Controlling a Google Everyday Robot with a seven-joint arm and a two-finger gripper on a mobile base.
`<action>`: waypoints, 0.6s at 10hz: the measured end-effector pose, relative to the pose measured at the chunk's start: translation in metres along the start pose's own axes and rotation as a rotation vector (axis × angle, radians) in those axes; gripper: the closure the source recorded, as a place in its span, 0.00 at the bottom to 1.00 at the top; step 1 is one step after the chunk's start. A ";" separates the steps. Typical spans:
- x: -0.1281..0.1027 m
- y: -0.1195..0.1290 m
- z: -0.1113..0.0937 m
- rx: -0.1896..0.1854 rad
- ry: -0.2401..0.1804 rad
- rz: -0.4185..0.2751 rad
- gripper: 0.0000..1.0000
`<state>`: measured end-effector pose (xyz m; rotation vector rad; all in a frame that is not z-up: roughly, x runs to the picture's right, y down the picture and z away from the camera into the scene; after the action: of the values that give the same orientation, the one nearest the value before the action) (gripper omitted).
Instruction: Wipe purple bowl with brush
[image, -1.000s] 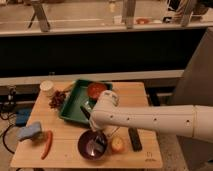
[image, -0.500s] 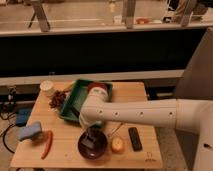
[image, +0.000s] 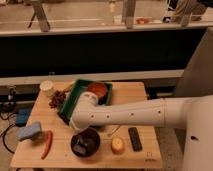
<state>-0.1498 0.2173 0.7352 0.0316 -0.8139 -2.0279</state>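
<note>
My own white arm (image: 125, 114) hides my hand (image: 85, 136), so I cannot tell whether it grips the brush (image: 86, 146), a dark shape barely readable inside the purple bowl (image: 85, 143) at the bench's (image: 65, 157) front edge, below my bent wrist.

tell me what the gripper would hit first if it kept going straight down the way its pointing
The gripper sits low over the purple bowl, pointing down into it. Going straight on, it would most likely meet the bowl's inside first, probably through the brush, which cannot be made out here. Depth is hard to judge from this view.
</note>
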 end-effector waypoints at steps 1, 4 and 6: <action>-0.012 0.000 -0.002 0.007 -0.002 0.020 1.00; -0.042 0.017 -0.019 -0.019 0.010 0.087 1.00; -0.050 0.034 -0.032 -0.065 0.027 0.132 1.00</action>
<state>-0.0851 0.2262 0.7154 -0.0305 -0.7147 -1.9241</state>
